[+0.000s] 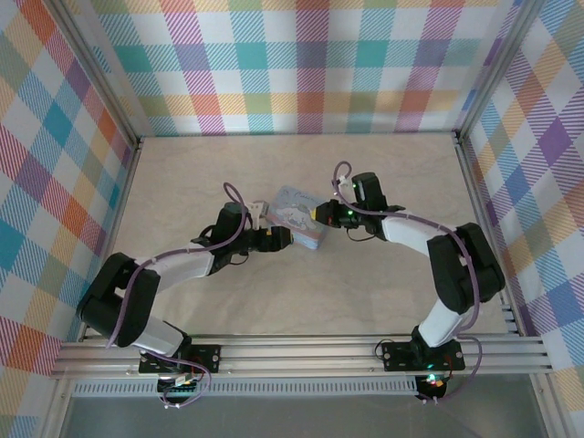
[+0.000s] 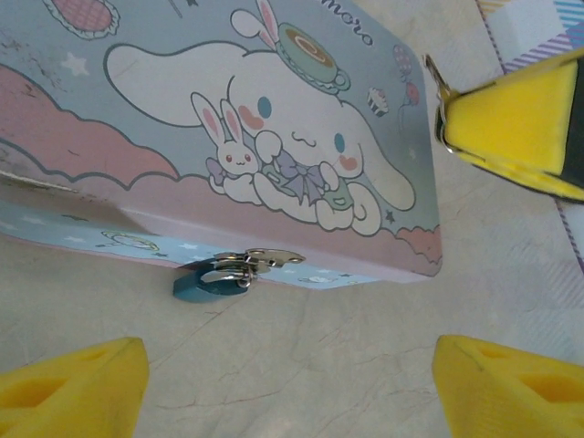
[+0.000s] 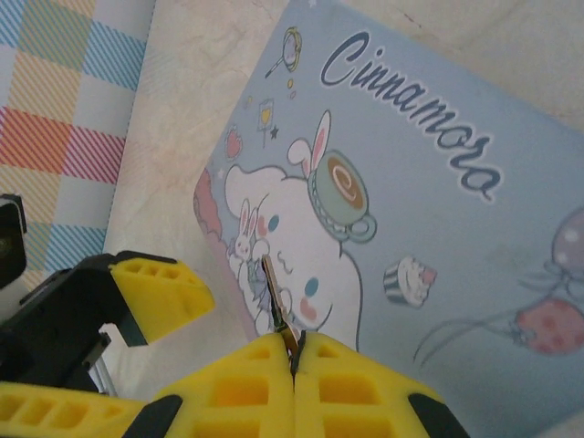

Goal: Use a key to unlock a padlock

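Right pincer [image 3: 294, 365] clamped the key [image 3: 276, 301] above the tin [image 2: 182, 109]; left pincer [image 2: 290, 388] gaped wide before the padlock [image 2: 212, 283] hanging at the tin's latch [image 2: 260, 260]. Steadying that padlock first looked wise, then aligning the key.

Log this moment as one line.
left end effector: open, facing padlock | right end effector: shut on key, near Cinnamoroll tin | padlock: on tin's latch

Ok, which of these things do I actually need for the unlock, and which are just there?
Needed:
padlock
key, pinched in right gripper
left gripper, open

Just there:
cartoon tin the padlock hangs from
plaid walls
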Robot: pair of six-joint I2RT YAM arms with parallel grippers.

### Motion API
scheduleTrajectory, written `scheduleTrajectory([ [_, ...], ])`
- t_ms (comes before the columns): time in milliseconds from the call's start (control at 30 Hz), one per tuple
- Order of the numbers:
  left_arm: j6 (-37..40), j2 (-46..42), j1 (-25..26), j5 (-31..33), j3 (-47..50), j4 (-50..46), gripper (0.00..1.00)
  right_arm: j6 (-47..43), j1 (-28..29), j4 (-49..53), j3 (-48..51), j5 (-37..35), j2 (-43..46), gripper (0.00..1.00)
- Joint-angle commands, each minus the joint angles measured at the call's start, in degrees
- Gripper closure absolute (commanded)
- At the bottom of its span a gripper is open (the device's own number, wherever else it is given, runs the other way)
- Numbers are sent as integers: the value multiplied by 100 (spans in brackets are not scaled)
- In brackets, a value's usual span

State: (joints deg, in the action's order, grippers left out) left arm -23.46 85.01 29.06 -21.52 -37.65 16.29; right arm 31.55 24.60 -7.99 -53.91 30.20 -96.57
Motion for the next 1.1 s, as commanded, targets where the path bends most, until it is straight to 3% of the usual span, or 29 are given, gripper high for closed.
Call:
scheduleTrajectory([
  [0, 195, 200, -41, -116, 75, 441, 20, 22, 61, -230, -205, 144, -189, 100],
  [500, 411, 1111, -43, -265, 109, 1478, 29, -110, 177, -118, 134, -139, -403, 100],
  [1067, 860, 1724, 75, -222, -75, 1814, 40, -290, 229, 75, 161, -286, -305, 100],
])
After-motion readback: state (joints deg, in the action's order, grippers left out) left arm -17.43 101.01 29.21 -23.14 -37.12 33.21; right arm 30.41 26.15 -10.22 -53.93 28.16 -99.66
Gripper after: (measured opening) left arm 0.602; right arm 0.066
